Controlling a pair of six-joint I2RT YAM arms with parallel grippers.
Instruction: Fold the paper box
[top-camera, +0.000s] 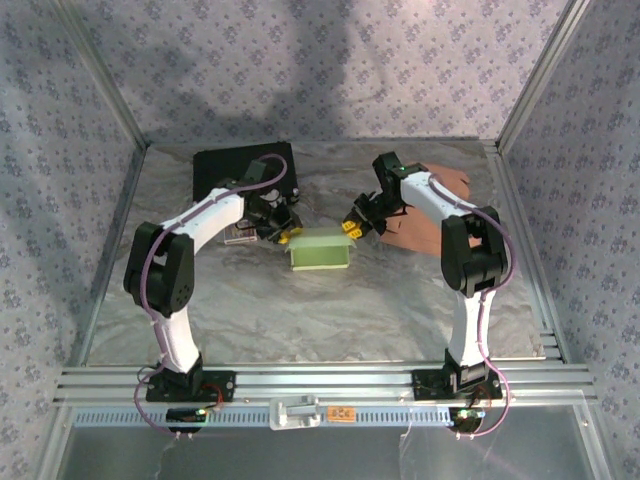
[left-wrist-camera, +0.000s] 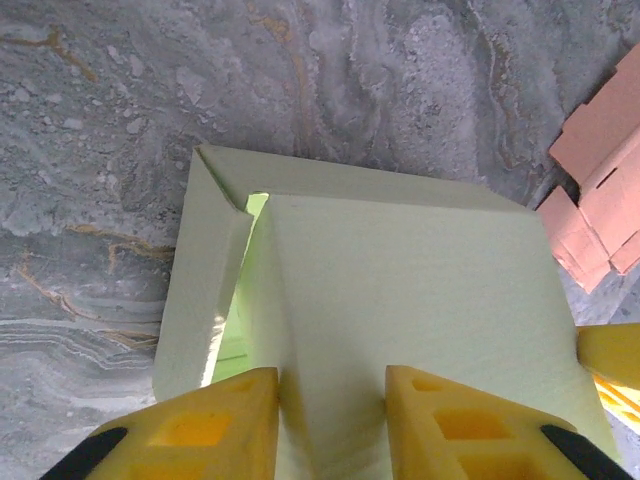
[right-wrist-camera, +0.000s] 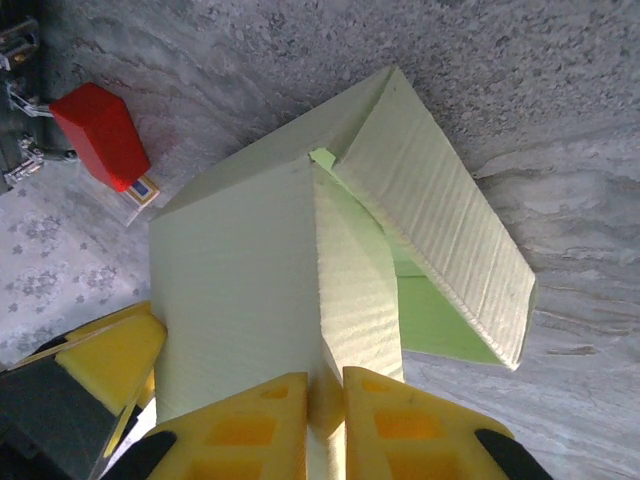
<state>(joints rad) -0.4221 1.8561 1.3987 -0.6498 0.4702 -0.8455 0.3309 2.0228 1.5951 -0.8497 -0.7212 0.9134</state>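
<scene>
**Green box mid-table, pinched from the right**

Can't read any writing. Print on the card (right-wrist-camera: 143, 188) under the red block (right-wrist-camera: 100, 135) is too small, same for the orange tag (top-camera: 340, 412) on the front rail.

Plenty of bare table (top-camera: 300, 320) between the box (top-camera: 322, 252) and the arm bases. Tighter behind, with a black mat (top-camera: 243, 170) at back left and flat brown cardboard (top-camera: 440, 195) at back right, both apart from the box. Red block off to the box's left, near the left claw (top-camera: 283, 234).

On the box itself: pale green ribbed card, oblong, long side roughly parallel to the front rail. One long flap (right-wrist-camera: 440, 230) leaning outward, with brighter green inside showing through the gap.

Clenched on a thin upright wall at the box's right end with the right claw (right-wrist-camera: 325, 385), fingers nearly together. Straddling a fold at the opposite end with the left claw's fingers (left-wrist-camera: 215, 425), card filling the gap between them. Can't tell whether clamped or just sitting around it.
</scene>
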